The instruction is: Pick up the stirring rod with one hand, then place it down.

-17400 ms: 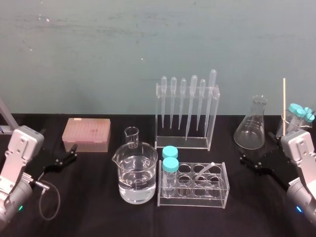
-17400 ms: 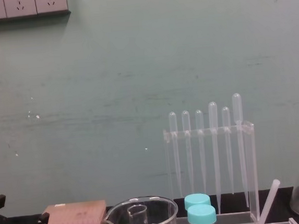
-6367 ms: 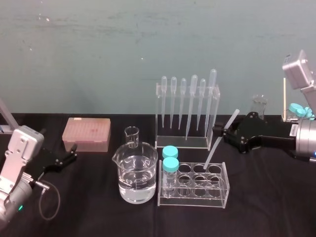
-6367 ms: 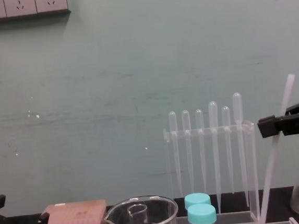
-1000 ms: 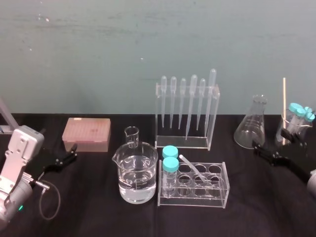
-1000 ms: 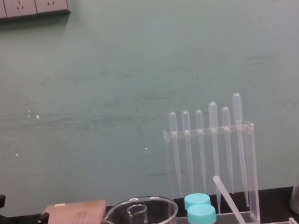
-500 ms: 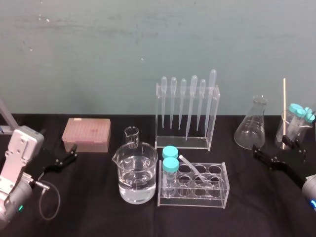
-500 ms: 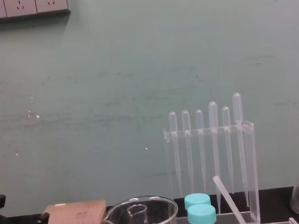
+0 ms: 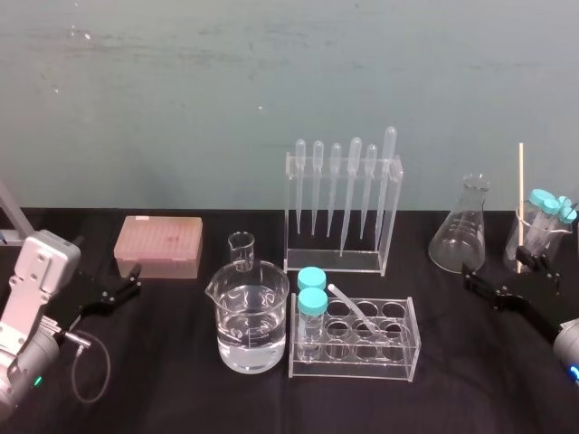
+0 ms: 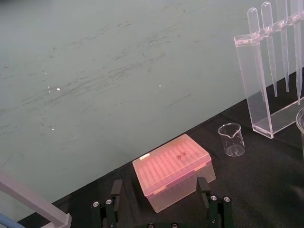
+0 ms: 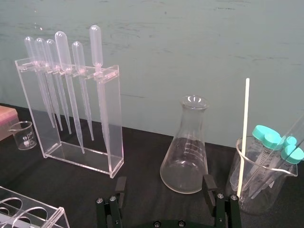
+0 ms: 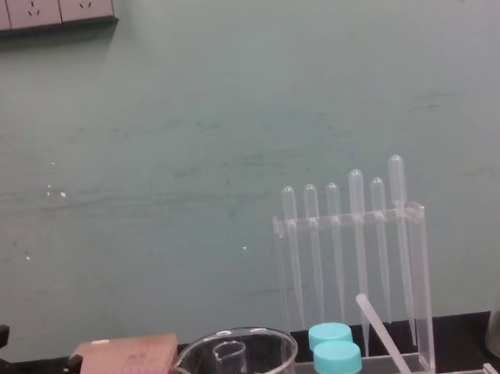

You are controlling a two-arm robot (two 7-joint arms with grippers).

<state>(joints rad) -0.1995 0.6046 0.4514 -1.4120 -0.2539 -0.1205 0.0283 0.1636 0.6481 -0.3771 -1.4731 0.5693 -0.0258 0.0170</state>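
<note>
The stirring rod (image 9: 354, 308), a thin translucent white stick, leans in the clear tube rack (image 9: 400, 347) with its upper end tilted toward the left; the chest view shows the rod (image 12: 379, 327) slanting beside two teal-capped tubes. My right gripper (image 9: 495, 264) hovers low at the table's right side, well away from the rod, open and holding nothing. The right wrist view shows that gripper (image 11: 165, 184) with its fingers spread before the conical flask. My left gripper (image 9: 134, 278) rests parked at the left, open (image 10: 159, 183), facing the pink box.
A water-filled beaker (image 9: 251, 316) stands left of the rack, a small beaker (image 9: 241, 250) behind it. The pipette stand (image 9: 342, 208) is at the back. A conical flask (image 9: 459, 233) and a beaker of capped tubes with a pale stick (image 11: 243, 137) are at the right; a pink box (image 9: 158, 246) is at the left.
The right arm has shifted slightly at the right edge, its gripper still open. The rod lies in the rack, its upper end now tilted left instead of right. The left arm has not moved.
</note>
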